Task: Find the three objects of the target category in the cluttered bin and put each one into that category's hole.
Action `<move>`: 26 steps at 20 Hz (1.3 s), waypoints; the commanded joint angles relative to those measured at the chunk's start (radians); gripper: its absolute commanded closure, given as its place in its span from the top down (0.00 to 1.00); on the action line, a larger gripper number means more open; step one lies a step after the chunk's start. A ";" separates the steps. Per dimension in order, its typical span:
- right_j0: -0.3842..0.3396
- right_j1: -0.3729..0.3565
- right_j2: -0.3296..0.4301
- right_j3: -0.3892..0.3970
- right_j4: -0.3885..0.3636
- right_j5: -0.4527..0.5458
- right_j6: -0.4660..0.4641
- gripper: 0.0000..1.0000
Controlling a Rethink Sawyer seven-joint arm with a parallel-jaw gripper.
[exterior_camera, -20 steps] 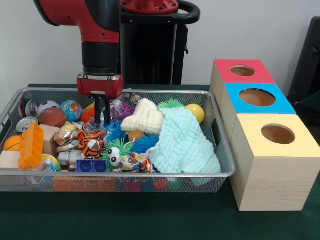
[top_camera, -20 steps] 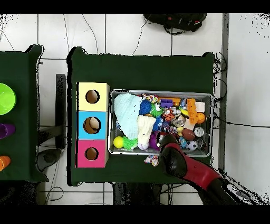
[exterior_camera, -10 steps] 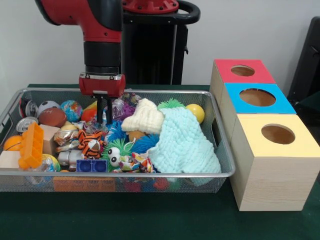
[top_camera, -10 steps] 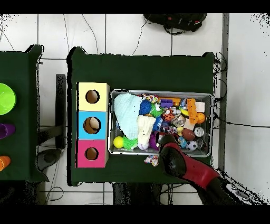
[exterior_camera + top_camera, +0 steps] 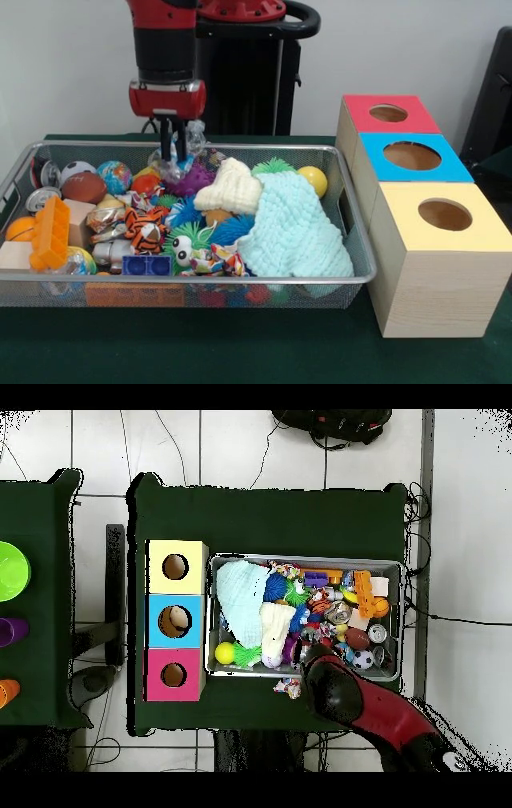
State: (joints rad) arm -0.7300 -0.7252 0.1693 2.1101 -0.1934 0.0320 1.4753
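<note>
Nearest, the wire bin [image 5: 192, 280] is sitting on the green desk [image 5: 240, 360], packed with toys, a mint knit cloth [image 5: 292, 228] and a cream one [image 5: 232, 188] on top. Beside it the yellow box [image 5: 440, 256], blue box [image 5: 412, 164] and red box [image 5: 384, 116] are waiting, holes up. Farther back, the tool [image 5: 170, 152] is hanging above the bin's rear, pinched shut on a clear crinkly bag [image 5: 178, 156] (contents unclear). Step looks like lifting a pick; next it needs carrying over to the matching hole, which one I can't tell.
</note>
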 commanded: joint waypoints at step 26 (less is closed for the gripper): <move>0.636 -0.429 -0.312 0.036 0.299 0.422 0.492 0.00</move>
State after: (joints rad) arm -0.1433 -1.1393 -0.0350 2.1178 0.0552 0.3595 1.6164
